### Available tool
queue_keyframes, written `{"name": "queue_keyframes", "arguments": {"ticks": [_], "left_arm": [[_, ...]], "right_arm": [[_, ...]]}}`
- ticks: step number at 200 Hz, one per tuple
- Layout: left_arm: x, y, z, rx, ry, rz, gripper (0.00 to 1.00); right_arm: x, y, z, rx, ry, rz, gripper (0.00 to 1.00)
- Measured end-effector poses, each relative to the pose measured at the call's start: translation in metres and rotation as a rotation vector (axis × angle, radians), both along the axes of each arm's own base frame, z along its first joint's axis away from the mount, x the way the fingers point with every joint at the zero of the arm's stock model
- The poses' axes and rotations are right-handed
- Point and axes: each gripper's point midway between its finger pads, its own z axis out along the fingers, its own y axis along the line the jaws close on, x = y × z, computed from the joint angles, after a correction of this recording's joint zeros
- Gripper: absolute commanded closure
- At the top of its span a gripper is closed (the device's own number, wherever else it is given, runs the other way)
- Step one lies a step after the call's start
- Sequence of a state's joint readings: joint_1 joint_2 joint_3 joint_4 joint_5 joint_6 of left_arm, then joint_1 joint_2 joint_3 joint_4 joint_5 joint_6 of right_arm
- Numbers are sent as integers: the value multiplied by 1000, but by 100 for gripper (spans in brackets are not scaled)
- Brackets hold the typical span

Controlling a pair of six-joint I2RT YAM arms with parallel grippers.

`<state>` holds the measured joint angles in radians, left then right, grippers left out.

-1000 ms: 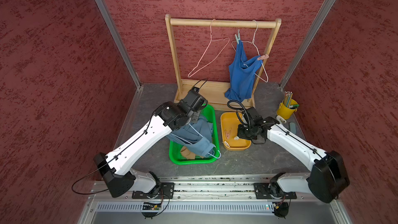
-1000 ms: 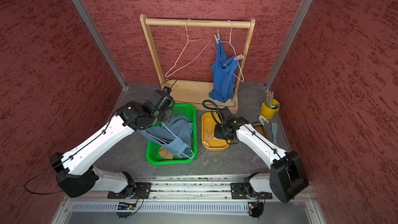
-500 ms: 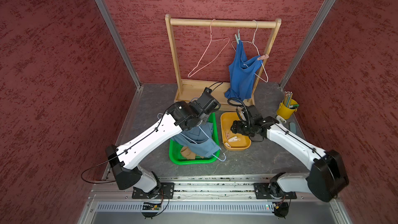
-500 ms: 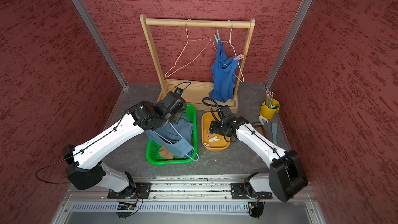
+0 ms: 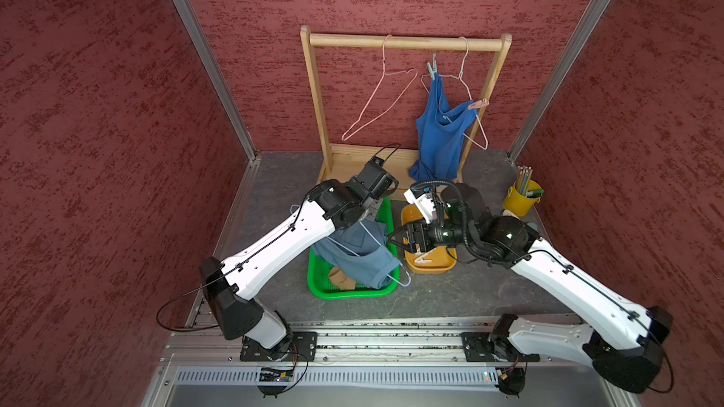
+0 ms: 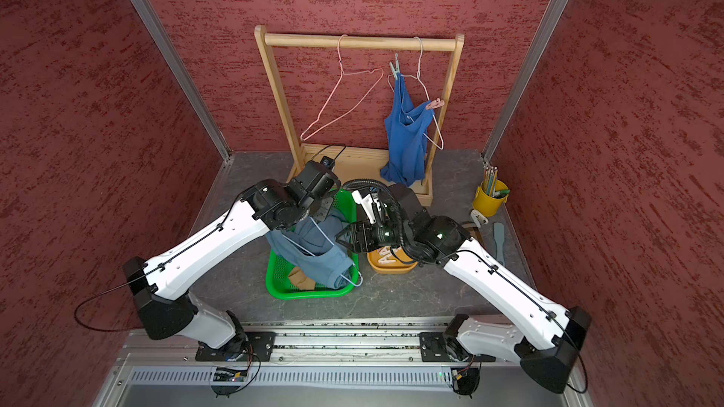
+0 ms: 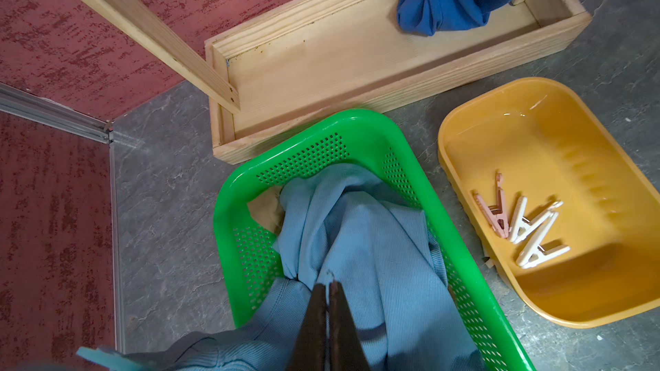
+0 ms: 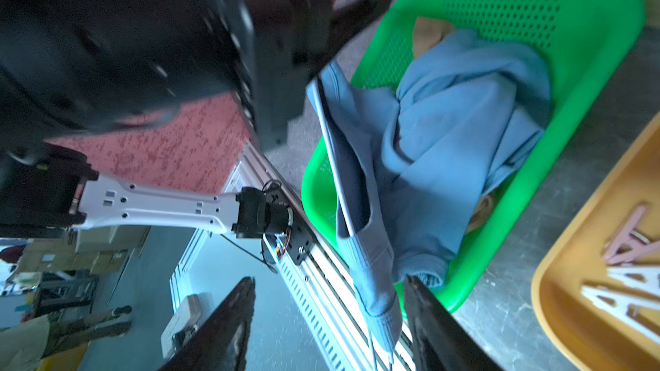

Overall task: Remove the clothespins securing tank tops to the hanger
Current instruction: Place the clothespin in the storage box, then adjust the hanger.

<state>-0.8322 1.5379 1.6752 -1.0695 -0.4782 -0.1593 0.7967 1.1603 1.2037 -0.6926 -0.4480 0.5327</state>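
The white hanger (image 8: 332, 158) could be twisting loose and dumping the grey-blue tank top (image 8: 446, 130) into the green basket (image 7: 339, 119), because the left gripper (image 7: 328, 281), jaws together, is pinching only thin wire; the right gripper (image 8: 328, 278), jaws apart, is facing the hanger's draped tip, while a blurred teal clothespin (image 7: 107, 358) is sitting on that top near the left gripper

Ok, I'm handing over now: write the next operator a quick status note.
Left gripper: shut on the wire hanger carrying the grey-blue top, over the green basket. Right gripper: open, empty, beside that top.
Done: three pins in the orange tray; tan top in the basket.
Left: royal blue top on the rack with teal pin and pink pin; possibly a pale teal peg on the grey-blue top.
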Motion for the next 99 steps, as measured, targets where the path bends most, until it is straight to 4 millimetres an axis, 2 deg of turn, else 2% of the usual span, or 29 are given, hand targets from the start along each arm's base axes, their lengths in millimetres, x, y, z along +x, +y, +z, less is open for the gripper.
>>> {"name": "queue_keyframes", "arguments": {"ticks": [30, 67, 79, 99], "left_arm": [[1, -8, 10, -50, -7, -20, 100], [-3, -14, 11, -67, 3, -42, 100], [-6, -17, 10, -72, 7, -47, 100], [-7, -20, 10, -84, 10, -52, 100]], "right_arm": [[-10, -2, -25, -28, 67, 12, 38], [-19, 1, -41, -5, 115, 28, 72], [-22, 2, -44, 4, 128, 32, 80], [-26, 5, -38, 27, 129, 51, 86]]}}
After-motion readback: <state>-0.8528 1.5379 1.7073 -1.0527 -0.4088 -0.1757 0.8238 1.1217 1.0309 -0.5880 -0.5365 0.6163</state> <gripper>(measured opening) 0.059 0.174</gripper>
